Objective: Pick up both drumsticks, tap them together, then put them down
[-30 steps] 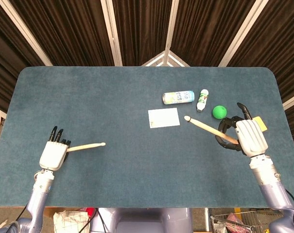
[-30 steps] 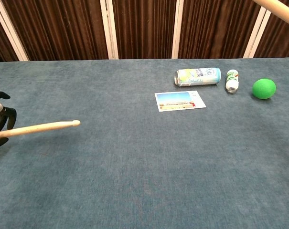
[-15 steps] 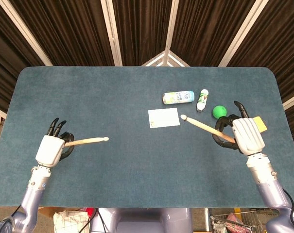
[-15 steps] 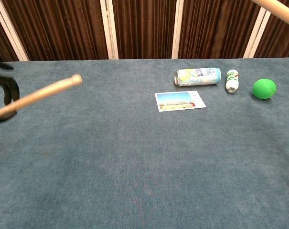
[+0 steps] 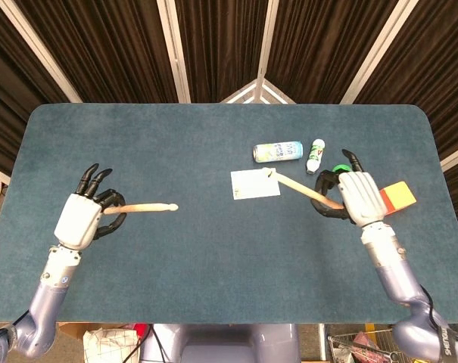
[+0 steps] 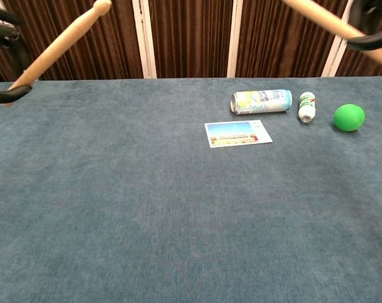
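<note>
The card (image 5: 255,184) lies flat near the middle of the blue table (image 5: 213,257), and everything else is placed from it. Well to the card's left, the left hand (image 5: 83,218) has its fingers wrapped round the butt of the left stick (image 5: 141,207), which points toward the card with its tip well short of it; in the chest view this stick (image 6: 58,44) slants up above the table edge, so it is held clear of the surface. To the card's right, the right hand (image 5: 353,198) grips the right stick (image 5: 298,189), whose tip sits over the card's upper right corner in the head view, while in the chest view the stick (image 6: 329,22) crosses the top right corner high above the table. The two sticks are well apart, with the card between their tips. Just beyond the card, on its far right side, a can (image 5: 278,151) lies on its side, and a small bottle (image 5: 315,155) lies just right of the can. A green ball (image 6: 349,117) rests further right of the bottle, mostly hidden behind the right hand in the head view. A yellow-and-orange block (image 5: 396,195) shows just past that hand, on the side away from the card.
</note>
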Motion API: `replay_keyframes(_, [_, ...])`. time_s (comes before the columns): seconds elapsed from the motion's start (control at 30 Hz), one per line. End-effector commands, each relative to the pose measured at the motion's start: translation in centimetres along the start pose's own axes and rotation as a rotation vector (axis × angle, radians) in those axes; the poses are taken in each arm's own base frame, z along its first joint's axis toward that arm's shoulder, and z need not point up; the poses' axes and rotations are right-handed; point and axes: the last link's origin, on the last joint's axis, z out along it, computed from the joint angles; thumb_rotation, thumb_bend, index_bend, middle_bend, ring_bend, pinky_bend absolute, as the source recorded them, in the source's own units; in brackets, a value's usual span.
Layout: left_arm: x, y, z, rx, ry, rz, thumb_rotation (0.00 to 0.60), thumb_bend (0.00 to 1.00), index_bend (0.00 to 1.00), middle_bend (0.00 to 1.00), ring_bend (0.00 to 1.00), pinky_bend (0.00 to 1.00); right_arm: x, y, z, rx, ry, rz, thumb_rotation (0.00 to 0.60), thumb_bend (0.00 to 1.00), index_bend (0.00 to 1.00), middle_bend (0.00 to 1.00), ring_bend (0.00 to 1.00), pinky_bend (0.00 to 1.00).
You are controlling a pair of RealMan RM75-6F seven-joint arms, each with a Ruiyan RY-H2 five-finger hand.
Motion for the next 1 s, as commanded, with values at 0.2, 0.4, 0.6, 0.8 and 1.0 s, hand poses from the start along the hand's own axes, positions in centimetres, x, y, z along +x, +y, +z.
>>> replay_keyframes(0.2, [-1.6, 1.8, 0.7, -0.046, 0.006, -0.075, 0.6, 0.49, 0.59, 0.59, 0.13, 0.0, -2.8, -2.8, 2.8, 0.05, -0.029, 0.026, 0.6, 0.41, 0.67, 0.63, 0.51, 0.01])
replay_keyframes(0.4, [-3.6, 3.1, 0.9, -0.048, -0.02, -0.129, 0.6, 0.49, 0.59, 0.59, 0.13, 0.0, -4.3, -5.5, 3.7, 0.088, -0.045, 0.033, 0.6, 0.41, 0.67, 0.63, 0.52, 0.01])
replay_keyframes(0.6, [-5.0, 4.5, 1.1, -0.06, -0.026, -0.173, 0.6, 0.49, 0.59, 0.59, 0.13, 0.0, -4.8, -8.1, 4.2, 0.1, -0.054, 0.037, 0.6, 0.41, 0.67, 0.63, 0.52, 0.01])
replay_keyframes(0.8, [-5.2, 5.7, 1.5, -0.085, 0.001, -0.2, 0.6, 0.49, 0.59, 0.6, 0.13, 0.0, -4.8, -9.2, 4.3, 0.066, -0.067, 0.06, 0.6, 0.41, 0.67, 0.63, 0.52, 0.01])
replay_keyframes(1.0, [-5.3, 6.9, 2.5, -0.076, 0.048, -0.221, 0.6, 0.49, 0.59, 0.6, 0.13, 0.0, -4.7, -10.1, 3.8, 0.065, -0.081, 0.073, 0.6, 0.41, 0.67, 0.63, 0.52, 0.01])
